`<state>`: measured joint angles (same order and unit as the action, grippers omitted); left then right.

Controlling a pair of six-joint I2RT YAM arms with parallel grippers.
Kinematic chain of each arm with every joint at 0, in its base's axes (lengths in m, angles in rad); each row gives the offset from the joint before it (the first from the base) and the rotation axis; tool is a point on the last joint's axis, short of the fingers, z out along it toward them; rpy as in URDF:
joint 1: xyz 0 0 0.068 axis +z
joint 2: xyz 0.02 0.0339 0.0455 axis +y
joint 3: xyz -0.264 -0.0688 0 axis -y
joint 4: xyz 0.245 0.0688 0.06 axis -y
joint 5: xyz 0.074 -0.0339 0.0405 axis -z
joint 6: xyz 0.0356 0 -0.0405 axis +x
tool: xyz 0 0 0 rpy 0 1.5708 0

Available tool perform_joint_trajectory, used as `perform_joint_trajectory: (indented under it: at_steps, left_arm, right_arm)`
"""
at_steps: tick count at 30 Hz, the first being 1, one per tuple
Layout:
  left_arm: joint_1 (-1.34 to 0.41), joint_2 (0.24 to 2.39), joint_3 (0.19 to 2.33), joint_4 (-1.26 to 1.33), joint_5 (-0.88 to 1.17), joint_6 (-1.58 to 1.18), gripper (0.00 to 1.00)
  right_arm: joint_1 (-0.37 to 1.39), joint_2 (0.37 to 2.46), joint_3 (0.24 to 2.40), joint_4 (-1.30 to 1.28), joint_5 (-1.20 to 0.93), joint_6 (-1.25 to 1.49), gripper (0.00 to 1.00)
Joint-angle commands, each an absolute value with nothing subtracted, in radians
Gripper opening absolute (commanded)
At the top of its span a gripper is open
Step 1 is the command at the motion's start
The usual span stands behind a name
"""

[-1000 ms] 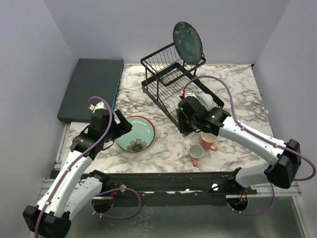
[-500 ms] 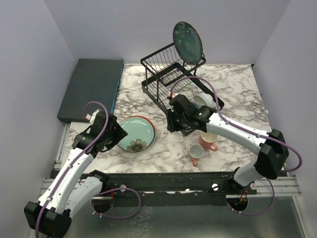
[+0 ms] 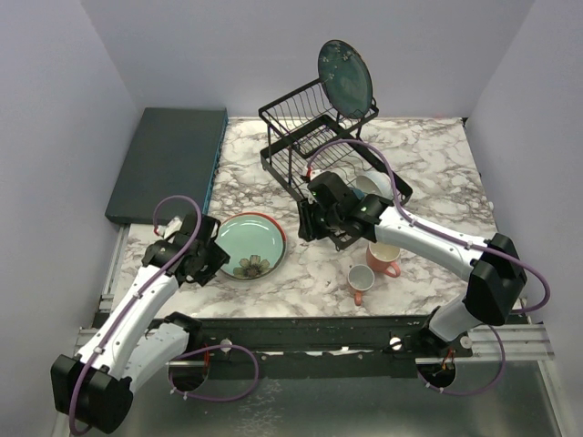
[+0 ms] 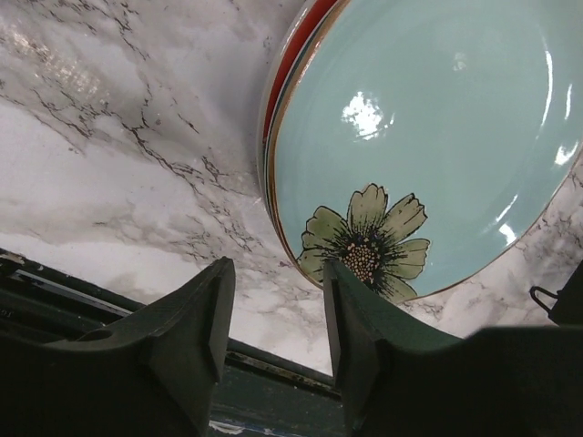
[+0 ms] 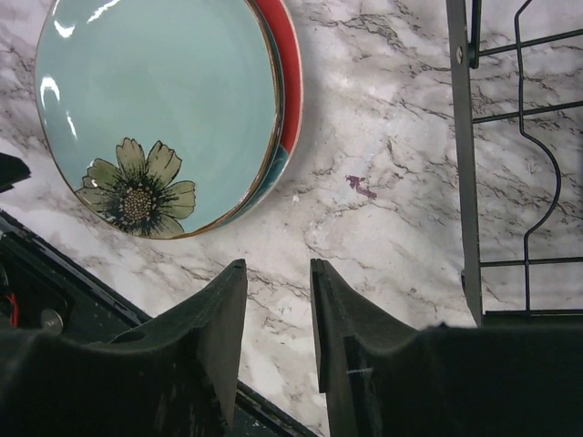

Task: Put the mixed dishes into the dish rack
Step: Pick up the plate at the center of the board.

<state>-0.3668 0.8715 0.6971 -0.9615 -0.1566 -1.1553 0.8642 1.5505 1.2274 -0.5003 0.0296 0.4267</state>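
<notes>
Left claw (image 4: 276, 284): I see it half-spread and empty, poised over the bench (image 4: 109, 164) at the near rim of the pale green flower plate (image 4: 428, 137). That plate lies on a red-rimmed plate (image 4: 284, 68). Right claw (image 5: 278, 282): I see a narrow gap with nothing in it, over bare marble between the stacked plates and the dish rack (image 5: 460, 164). The rack stands toward the back of the bench, with a dark teal plate (image 3: 345, 77) upright in its top basket. Two pink mugs (image 3: 383, 258) sit side by side in front of the rack.

Even, bright light; glare on the plate (image 4: 428, 137).
</notes>
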Motion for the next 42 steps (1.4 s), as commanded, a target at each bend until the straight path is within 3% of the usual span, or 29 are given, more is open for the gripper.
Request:
perform_joint_trajectory:
  at_steps: [1,20,34,42]
  left_arm:
    - [-0.368,0.882,0.642,-0.880,-0.113,-1.167,0.46]
    - [-0.368,0.993,0.601,-0.775,-0.130,-1.126,0.23]
    - [-0.368,1.051,0.615,-0.727,-0.152,-1.070,0.00]
    - [-0.368,1.112,0.618,-0.689,-0.145,-1.040,0.00]
  right_arm:
    - [0.862,1.561,1.214,-0.461,-0.024,0.409,0.39]
    - [0.862,1.542,1.147,-0.422,-0.036,0.422,0.38]
    - [0.862,1.572,1.132,-0.408,-0.045,0.431,0.37]
    - [0.862,1.618,1.136,-0.354,-0.060,0.436,0.41]
